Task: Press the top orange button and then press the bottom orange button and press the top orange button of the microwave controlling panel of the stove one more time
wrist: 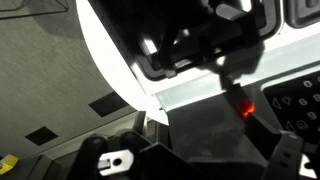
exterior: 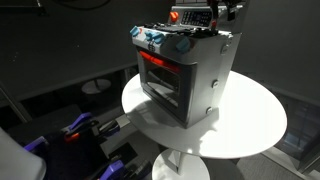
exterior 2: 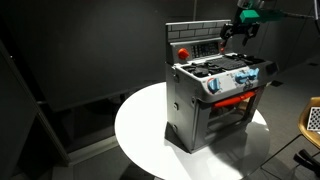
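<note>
Dark microwave controlling panel (exterior 2: 207, 48) stands near the tool (exterior 2: 243, 36), whose spread I cannot tell.

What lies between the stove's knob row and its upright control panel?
The dark cooktop fills the stretch between the knobs and the panel. This shows plainly in an exterior view.
</note>
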`<state>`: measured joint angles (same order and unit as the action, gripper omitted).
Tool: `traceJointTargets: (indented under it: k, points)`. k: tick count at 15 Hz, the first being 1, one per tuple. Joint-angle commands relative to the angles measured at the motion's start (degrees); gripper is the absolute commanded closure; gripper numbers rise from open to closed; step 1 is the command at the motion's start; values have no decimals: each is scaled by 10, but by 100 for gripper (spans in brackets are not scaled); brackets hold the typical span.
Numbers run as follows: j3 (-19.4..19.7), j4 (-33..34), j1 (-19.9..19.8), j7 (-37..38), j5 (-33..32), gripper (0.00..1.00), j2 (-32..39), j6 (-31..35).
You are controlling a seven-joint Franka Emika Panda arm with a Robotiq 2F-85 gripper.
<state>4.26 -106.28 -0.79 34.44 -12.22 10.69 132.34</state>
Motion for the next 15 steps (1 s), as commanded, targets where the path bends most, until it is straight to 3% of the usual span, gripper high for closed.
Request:
traceJointTargets:
  k: [1, 15]
  points:
    - [4, 1, 0, -26, 14, 0, -19, -27]
    - [-1, -78, -17, -147, 58, 0, -187, -259]
